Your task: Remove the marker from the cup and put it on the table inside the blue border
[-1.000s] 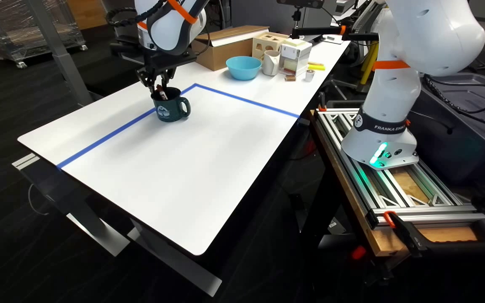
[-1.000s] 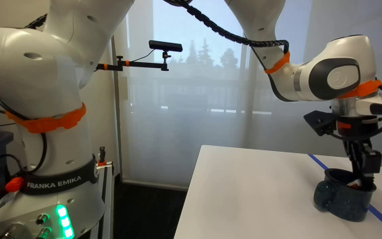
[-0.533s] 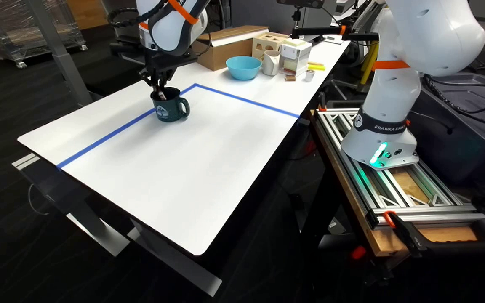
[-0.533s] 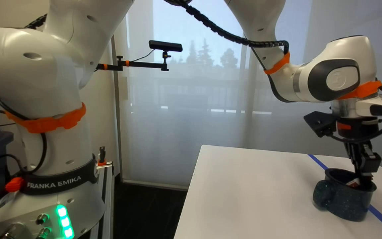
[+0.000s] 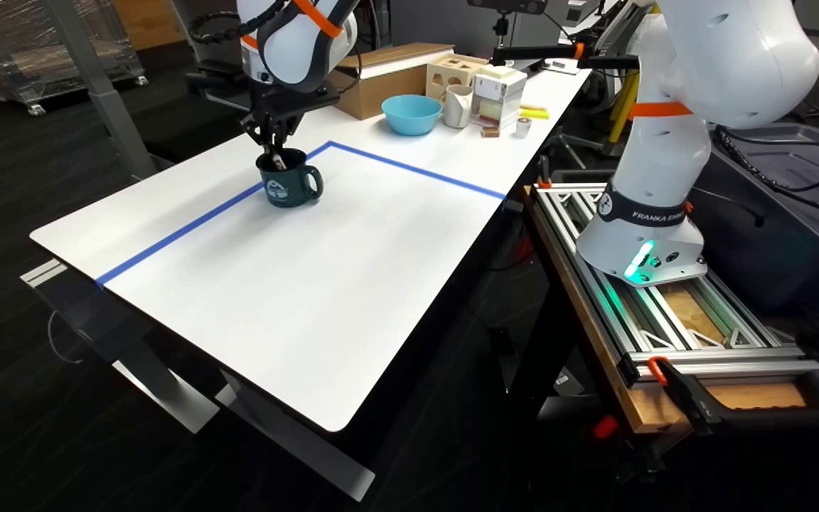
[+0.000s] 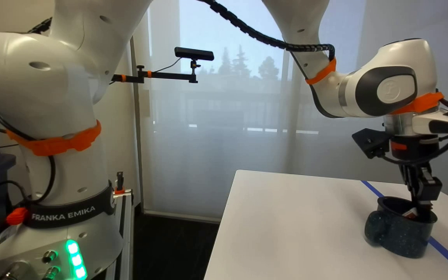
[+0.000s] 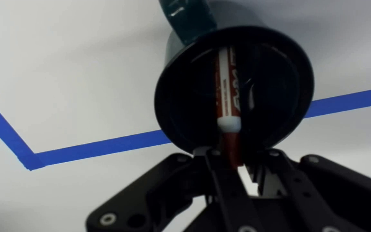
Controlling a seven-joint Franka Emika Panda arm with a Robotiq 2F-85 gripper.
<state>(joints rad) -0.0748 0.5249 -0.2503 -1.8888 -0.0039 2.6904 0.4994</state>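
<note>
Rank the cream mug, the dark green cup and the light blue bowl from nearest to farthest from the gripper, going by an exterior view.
From the gripper, in an exterior view:
1. Dark green cup: directly below, its mouth right at the gripper.
2. Light blue bowl: farther back, toward the picture's right.
3. Cream mug: just right of the bowl.

White tbl (image 5: 352,284) w/ blue border (image 5: 182,232) holds green cup (image 5: 288,185), blue bowl (image 5: 411,117), cardbd box (image 5: 374,94).
</note>
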